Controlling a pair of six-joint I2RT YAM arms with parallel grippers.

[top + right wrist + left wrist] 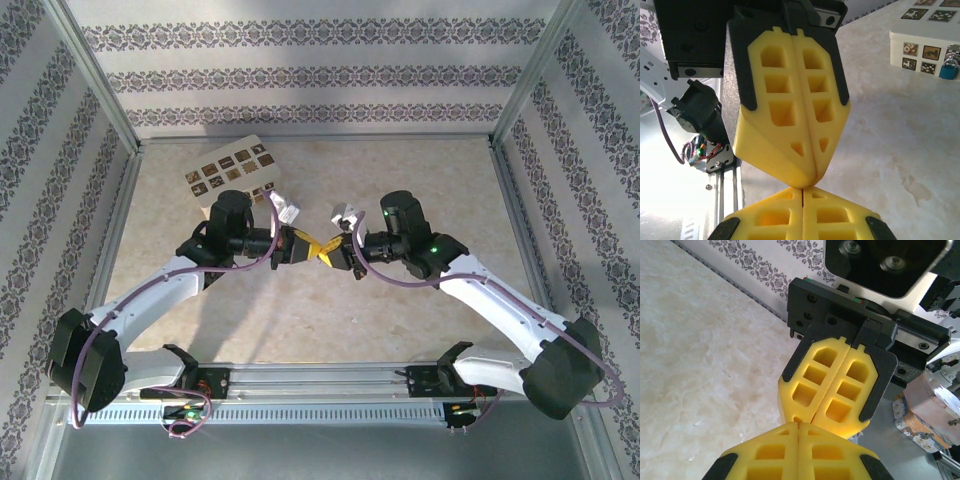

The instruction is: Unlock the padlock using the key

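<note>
A small blue padlock (948,65) stands against the side of a white picture box (925,47) on the marble table. The key is not visible; I cannot tell whether anything thin sits in either seam. My left gripper (315,247) and right gripper (333,257) meet tip to tip above the middle of the table. In the left wrist view my left gripper (799,426) is shut, with the right arm's yellow fingers (840,385) pressed together just above it. In the right wrist view my right gripper (803,192) is shut under the left arm's closed yellow fingers (785,100).
The white picture box (232,170) lies at the back left of the table (420,190). Patterned walls enclose the back and both sides. A metal rail (320,385) with the arm bases runs along the near edge.
</note>
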